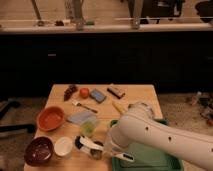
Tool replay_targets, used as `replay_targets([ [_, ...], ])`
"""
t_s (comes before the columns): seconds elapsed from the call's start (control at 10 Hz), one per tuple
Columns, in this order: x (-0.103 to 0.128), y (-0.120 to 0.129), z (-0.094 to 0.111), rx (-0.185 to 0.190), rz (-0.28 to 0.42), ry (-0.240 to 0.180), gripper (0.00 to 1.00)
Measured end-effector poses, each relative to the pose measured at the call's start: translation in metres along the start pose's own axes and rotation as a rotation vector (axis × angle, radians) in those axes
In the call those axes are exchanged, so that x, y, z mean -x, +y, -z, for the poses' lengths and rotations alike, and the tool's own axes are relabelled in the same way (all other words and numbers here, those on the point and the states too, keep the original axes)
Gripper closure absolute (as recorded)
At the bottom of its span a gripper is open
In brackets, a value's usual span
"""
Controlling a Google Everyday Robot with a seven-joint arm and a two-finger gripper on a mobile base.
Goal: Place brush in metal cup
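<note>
The brush [90, 145] is slim and white with a dark tip at its left end. It hangs almost level well above the table. My gripper [107, 149] is shut on its right end, and a white gripper finger pokes out to the right over the green tray [150, 159]. The metal cup [95, 154] stands directly under the brush. A good part of its shiny body shows below the brush. My white arm [150, 131] reaches in from the lower right.
Left of the cup stand a white bowl [63, 146], a dark maroon bowl [39, 150] and an orange bowl [51, 117]. Behind it is a pale-green cup [88, 128] on a grey cloth [79, 117]. Farther back lie a fork [84, 106], red fruit [84, 92], grapes [70, 91], blue sponge [98, 95] and brown block [116, 91].
</note>
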Motion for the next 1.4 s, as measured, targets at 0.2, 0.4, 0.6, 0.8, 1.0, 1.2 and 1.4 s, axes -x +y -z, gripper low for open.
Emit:
replay_targets([
  [0.2,0.013,0.008,-0.011,-0.009,0.014,0.002,1.00],
  [0.4,0.028,0.016,-0.022,-0.010,0.032,0.009,1.00],
  [0.6,0.037,0.020,-0.029,-0.007,0.042,0.017,1.00],
  [0.8,0.049,0.020,-0.035,-0.007,0.059,0.029,1.00],
  [1.0,0.057,0.014,-0.039,-0.010,0.064,0.038,1.00],
  [1.2,0.064,0.001,-0.044,-0.015,0.062,0.049,1.00],
  [1.4,0.062,-0.012,-0.050,-0.020,0.049,0.063,1.00],
])
